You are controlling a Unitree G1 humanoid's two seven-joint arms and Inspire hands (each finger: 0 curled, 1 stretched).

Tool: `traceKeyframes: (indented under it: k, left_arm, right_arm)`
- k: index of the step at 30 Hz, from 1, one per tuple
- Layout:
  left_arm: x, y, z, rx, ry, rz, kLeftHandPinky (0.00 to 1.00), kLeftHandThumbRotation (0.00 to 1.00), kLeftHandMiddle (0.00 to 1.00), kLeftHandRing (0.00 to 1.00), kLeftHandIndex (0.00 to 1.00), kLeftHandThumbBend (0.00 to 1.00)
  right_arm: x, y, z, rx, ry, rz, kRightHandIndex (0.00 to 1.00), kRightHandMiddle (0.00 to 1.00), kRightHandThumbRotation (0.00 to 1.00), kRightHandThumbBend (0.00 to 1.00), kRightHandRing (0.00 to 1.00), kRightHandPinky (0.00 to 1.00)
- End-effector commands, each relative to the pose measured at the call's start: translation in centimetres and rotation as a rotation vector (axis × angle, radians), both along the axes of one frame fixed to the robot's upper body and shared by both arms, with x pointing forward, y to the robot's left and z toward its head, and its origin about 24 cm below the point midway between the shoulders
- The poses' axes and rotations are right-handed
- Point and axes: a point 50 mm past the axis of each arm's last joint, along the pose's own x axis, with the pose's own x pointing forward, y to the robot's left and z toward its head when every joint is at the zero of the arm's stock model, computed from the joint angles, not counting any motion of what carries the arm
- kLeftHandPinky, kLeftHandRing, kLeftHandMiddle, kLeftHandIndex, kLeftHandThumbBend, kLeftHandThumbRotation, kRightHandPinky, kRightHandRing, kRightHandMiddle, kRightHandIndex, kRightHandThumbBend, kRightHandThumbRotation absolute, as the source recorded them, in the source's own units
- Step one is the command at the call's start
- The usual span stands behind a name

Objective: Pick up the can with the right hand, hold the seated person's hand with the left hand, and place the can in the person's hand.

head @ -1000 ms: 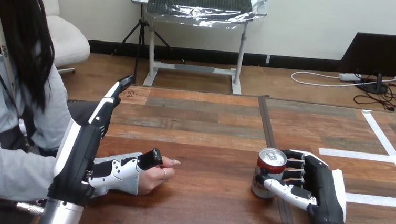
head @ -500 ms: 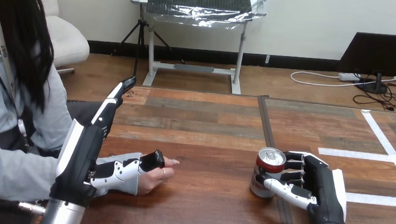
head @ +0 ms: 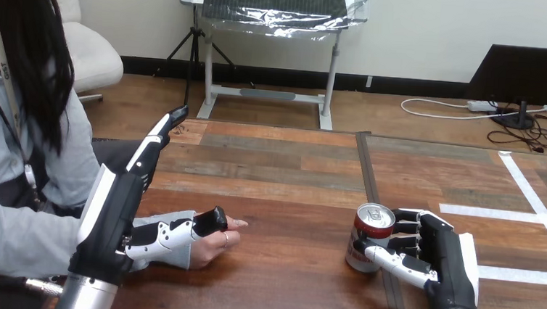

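The can [head: 369, 237] is found upright near the table's [head: 284, 170] front edge, clasped by the right hand [head: 445, 257]. The person's hand [head: 215, 242] lies well leftward, under the thumb of the straight-fingered left hand [head: 110, 216].

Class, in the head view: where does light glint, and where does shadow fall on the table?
Head view: the can glints on its silver top; head view: a soft shadow darkens the table under the person's hand and at the can's base, where the right hand wraps it.
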Motion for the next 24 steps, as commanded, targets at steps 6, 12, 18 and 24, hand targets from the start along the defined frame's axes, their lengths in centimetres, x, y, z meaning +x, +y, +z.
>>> traceKeyframes:
  k: [6, 12, 18, 24]
  left_arm:
    - [1.49, -0.16, 1.72, -0.001, -0.081, -0.002, 0.95, 0.56, 0.94, 0.98, 0.92, 1.0]
    - [1.51, -0.14, 1.69, 0.003, -0.08, 0.0, 0.95, 0.56, 0.94, 0.98, 0.92, 1.0]
    - [1.52, -0.1, 1.65, 0.008, -0.08, 0.004, 0.95, 0.56, 0.95, 0.97, 0.93, 1.0]
    - [1.55, -0.12, 1.58, 0.007, -0.071, 0.006, 0.95, 0.56, 0.95, 0.98, 0.92, 1.0]
  right_arm:
    - [1.33, -1.03, 1.45, -0.029, -0.049, -0.018, 0.56, 0.53, 0.0, 0.77, 0.47, 0.47]
    - [1.43, -1.09, 1.59, -0.026, -0.056, -0.017, 0.56, 0.53, 0.0, 0.77, 0.47, 0.47]
    - [1.52, -1.1, 1.71, -0.022, -0.063, -0.023, 0.55, 0.52, 0.0, 0.77, 0.46, 0.46]
    - [1.6, -1.07, 1.82, -0.017, -0.072, -0.028, 0.55, 0.52, 0.0, 0.78, 0.46, 0.47]
